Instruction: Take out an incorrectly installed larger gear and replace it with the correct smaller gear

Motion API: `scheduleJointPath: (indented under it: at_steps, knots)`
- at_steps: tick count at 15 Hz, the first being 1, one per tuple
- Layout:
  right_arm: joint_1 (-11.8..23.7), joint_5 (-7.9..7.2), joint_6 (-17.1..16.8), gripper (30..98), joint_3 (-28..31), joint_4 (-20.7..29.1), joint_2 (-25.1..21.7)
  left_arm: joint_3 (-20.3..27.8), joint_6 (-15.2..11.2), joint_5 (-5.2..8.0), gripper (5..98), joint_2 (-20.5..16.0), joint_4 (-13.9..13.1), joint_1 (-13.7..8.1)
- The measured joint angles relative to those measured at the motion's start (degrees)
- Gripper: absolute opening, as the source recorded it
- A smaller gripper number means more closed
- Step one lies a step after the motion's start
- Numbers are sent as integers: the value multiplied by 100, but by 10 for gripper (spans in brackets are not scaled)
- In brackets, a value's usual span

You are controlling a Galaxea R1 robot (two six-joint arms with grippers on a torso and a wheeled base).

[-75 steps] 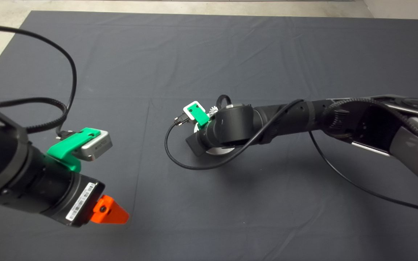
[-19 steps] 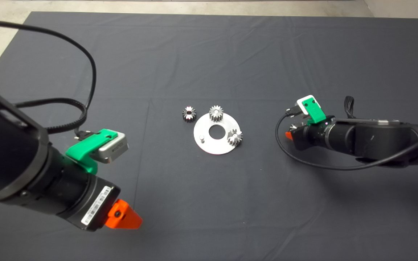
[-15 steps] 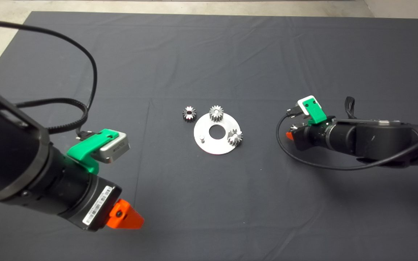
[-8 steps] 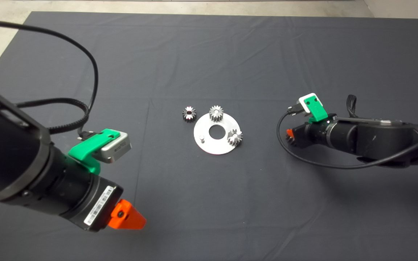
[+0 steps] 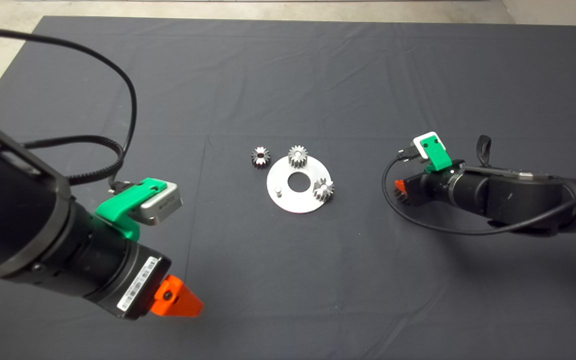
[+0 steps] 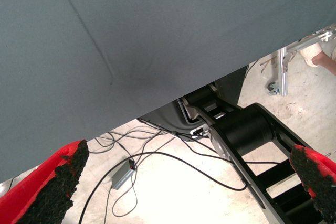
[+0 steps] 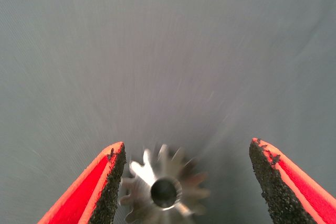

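The right gripper [image 5: 401,190] hangs low over the right half of the surface [image 5: 318,75], well apart from the round silver plate [image 5: 288,200] near the centre. Its fingers [image 7: 107,190] are spread wide, and the larger gear [image 7: 164,190] lies flat on the mat between them, its teeth just beside 1 pad and clear of the other; whether that pad touches the teeth cannot be told. In the head view this gear is partly hidden under the gripper.

The plate carries 2 pale gears, 1 [image 5: 297,156] on its far rim and 1 [image 5: 323,189] on its right rim, plus a bare short pin [image 5: 278,189] on its left side. The smaller gear [image 5: 260,156] sits on the mat just off the plate's far-left rim, apart from the plate.

The left gripper [image 5: 178,303] hovers near the surface's near-left corner with its fingers [image 6: 58,187] spread wide and nothing between them. Its wrist view looks past the surface's edge to floor cables.
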Motion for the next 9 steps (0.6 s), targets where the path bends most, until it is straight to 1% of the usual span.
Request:
scheduleJointPath:
  at_steps: [1,2,3,4,5,6,7,9]
  knots:
    - [214,1,31,644,99,114,-50,0,1,-2,983,-10,1,0]
    - [448,4,48,674,198,344,-117,0,11,-2,983,-23,-1,0]
    - [650,4,90,676,299,728,-203,0,12,5,983,-35,2,0]
    - [890,4,114,677,421,1223,-309,1,23,11,983,-43,1,0]
    - [1181,4,134,695,531,1691,-414,1,22,39,983,-40,7,0]
    - [1496,2,147,727,618,2169,-520,1,20,42,983,-35,13,1]
    - [1801,1,161,728,679,2720,-623,0,20,44,983,-40,73,24]
    - [2210,8,175,768,774,3922,-868,-222,22,47,983,-18,231,108]
